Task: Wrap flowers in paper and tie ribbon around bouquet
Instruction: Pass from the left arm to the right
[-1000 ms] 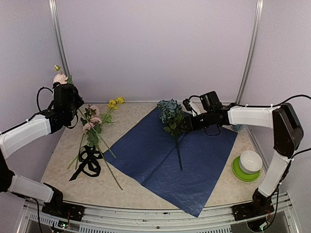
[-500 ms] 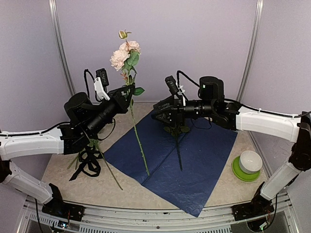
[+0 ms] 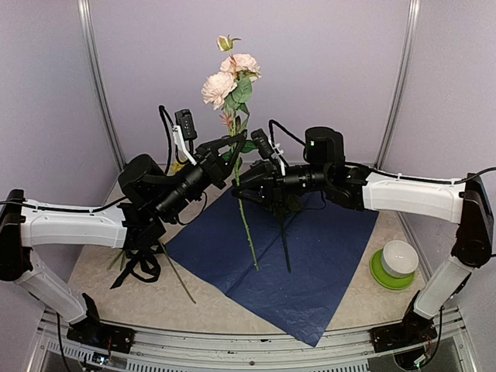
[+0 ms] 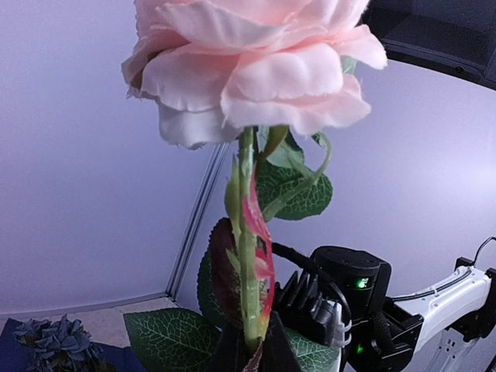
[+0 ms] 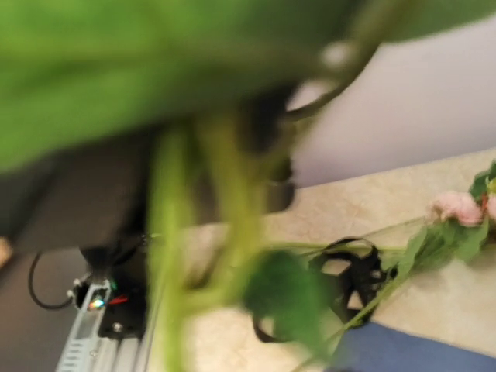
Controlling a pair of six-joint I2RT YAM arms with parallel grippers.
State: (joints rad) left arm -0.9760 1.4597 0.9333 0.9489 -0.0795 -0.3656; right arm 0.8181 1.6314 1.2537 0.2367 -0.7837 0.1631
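- Flowers [image 3: 232, 77] aren't bundled yet: your left gripper [image 3: 231, 146] is clenched on one pink flower stem [image 3: 245, 217], held upright over the paper [image 3: 325, 256].
- A blue-green flower [image 3: 286, 248] lies on that sheet. Other flowers [image 5: 457, 208] rest beside the ribbon [image 3: 141, 263].
- The pink blooms look full; the thin stem hangs straight.
- You're gathering blooms; wrapping isn't begun.
- Right gripper [image 3: 246, 180] is at the same stem; I cannot tell whether it grips.
- Next, lay this stem alongside the blue-green one.
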